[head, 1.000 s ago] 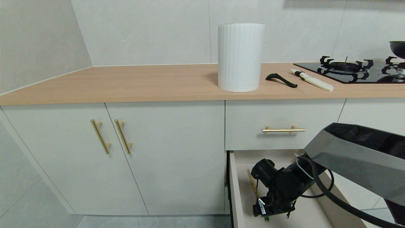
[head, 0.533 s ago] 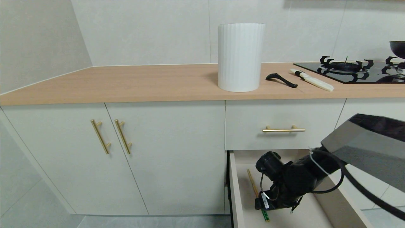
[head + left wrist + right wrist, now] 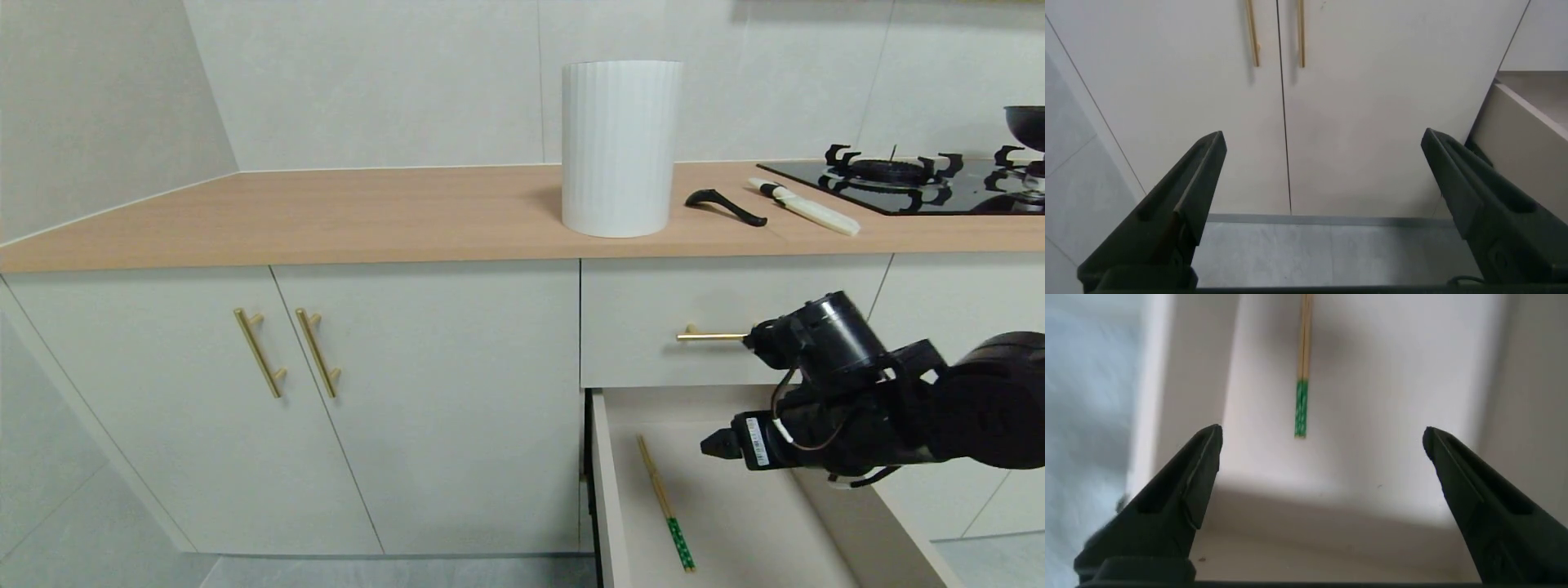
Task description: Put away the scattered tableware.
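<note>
A pair of wooden chopsticks (image 3: 665,506) with green ends lies on the floor of the open lower drawer (image 3: 609,490), near its left wall. My right gripper (image 3: 720,445) hangs above the drawer, to the right of the chopsticks. Its fingers (image 3: 1184,494) stand wide open with nothing between them, and the chopsticks (image 3: 1303,367) lie on the drawer floor (image 3: 1396,392) beyond. On the countertop lie a black spoon (image 3: 727,206) and a cream knife (image 3: 804,206). My left gripper (image 3: 1319,216) is open and empty, facing the cabinet doors.
A tall white ribbed canister (image 3: 620,147) stands on the wooden counter (image 3: 367,212), left of the spoon. A black gas hob (image 3: 906,184) sits at the far right. The closed upper drawer has a gold handle (image 3: 710,334). Two cabinet doors with gold handles (image 3: 1277,33) are at the left.
My right arm has risen out of the drawer and swung to the right. The chopsticks stay lying on the drawer floor, now uncovered.
</note>
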### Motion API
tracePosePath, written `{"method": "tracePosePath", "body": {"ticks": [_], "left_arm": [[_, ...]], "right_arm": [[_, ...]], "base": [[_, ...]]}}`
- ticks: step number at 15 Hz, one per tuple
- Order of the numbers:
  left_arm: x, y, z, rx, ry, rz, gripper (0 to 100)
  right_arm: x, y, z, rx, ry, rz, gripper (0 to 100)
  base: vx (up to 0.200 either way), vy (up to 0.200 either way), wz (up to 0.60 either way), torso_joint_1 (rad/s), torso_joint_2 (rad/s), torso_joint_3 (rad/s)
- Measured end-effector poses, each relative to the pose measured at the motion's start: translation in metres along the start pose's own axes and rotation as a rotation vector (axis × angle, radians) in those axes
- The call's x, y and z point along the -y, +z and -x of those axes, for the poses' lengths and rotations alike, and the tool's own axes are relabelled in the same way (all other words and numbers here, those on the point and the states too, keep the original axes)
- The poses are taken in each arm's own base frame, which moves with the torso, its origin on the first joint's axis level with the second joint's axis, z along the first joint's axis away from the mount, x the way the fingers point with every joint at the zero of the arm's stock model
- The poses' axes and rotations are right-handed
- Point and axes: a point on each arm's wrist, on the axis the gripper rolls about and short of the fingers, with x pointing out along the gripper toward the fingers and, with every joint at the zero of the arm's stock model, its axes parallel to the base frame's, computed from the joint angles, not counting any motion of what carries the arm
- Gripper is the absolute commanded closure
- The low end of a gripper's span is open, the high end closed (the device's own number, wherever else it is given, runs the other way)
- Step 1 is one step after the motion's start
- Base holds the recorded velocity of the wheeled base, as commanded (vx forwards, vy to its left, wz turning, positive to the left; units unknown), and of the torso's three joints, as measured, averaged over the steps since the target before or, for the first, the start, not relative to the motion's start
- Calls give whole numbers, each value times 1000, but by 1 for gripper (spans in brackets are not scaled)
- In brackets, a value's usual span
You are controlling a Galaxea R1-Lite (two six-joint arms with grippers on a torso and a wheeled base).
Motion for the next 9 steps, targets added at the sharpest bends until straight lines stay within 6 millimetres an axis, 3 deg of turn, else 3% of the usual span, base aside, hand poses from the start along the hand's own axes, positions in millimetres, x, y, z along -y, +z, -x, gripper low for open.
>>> {"method": "tracePosePath", "body": {"ticks": [4,7,9], "left_arm": [[0,0,0,-1,0,0,0],[0,0,0,-2,0,0,0],[0,0,0,1,0,0,0]], "right_arm": [[11,8,42,122,18,-3,0],[15,10,53,162,18,-11,0],[16,10,55,173,1,-14,0]], "base": [[0,0,0,12,-74,-54],[0,0,0,87,-251,-281],[0,0,0,137,-532,-305]]}}
